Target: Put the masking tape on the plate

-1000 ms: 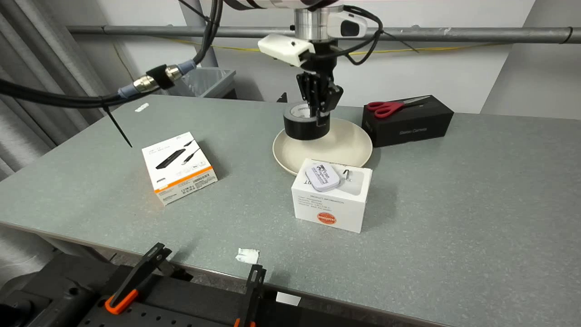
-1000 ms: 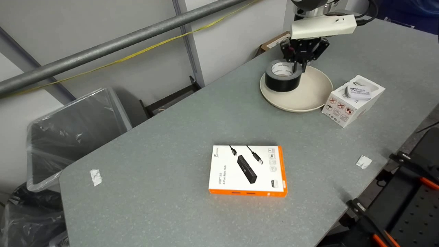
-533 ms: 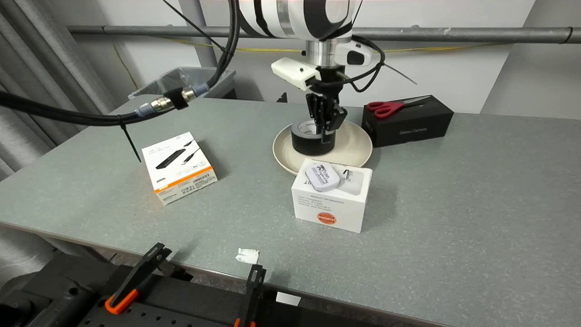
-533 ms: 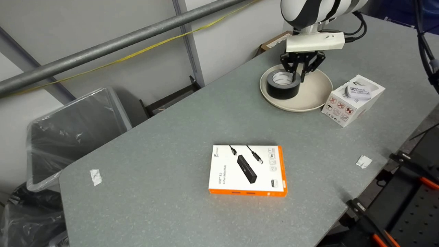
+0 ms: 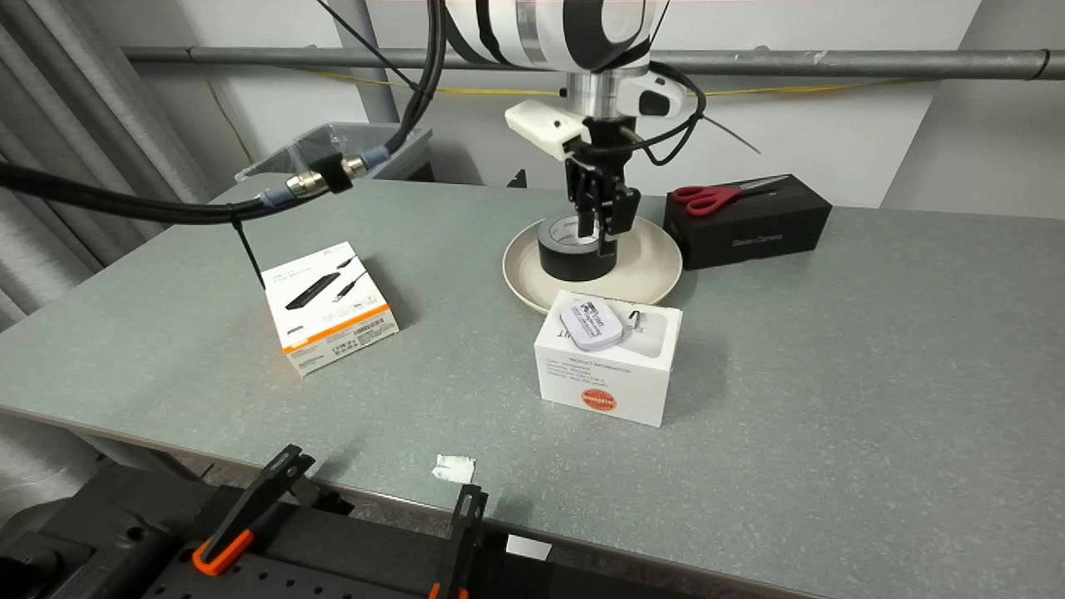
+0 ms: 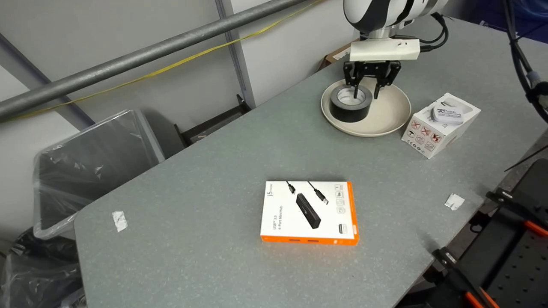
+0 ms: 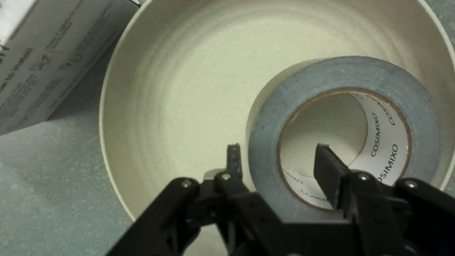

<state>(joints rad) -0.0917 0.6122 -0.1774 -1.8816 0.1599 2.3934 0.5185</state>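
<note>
The masking tape [image 5: 577,264], a black roll with a grey top face, lies flat on the cream plate [image 5: 645,266]. In an exterior view the tape [image 6: 349,114] is on one side of the plate [image 6: 394,111]. In the wrist view the tape [image 7: 263,142] lies at the right part of the plate [image 7: 185,89]. My gripper [image 7: 278,145] is open with its fingers apart. One finger is over the tape's hollow centre and the other is outside the roll, with gaps to the tape wall. The gripper also shows in both exterior views [image 5: 596,241] [image 6: 366,95], low over the plate.
A white box [image 5: 603,383] with a small tin [image 5: 592,323] on top stands close to the plate. A black box [image 5: 757,237] with red scissors [image 5: 707,200] is beside the plate. A white and orange box [image 6: 308,214] lies farther off on the table.
The gripper lowered the tape onto the plate, then its fingers opened apart from the tape wall. The tape and plate have shifted slightly.
</note>
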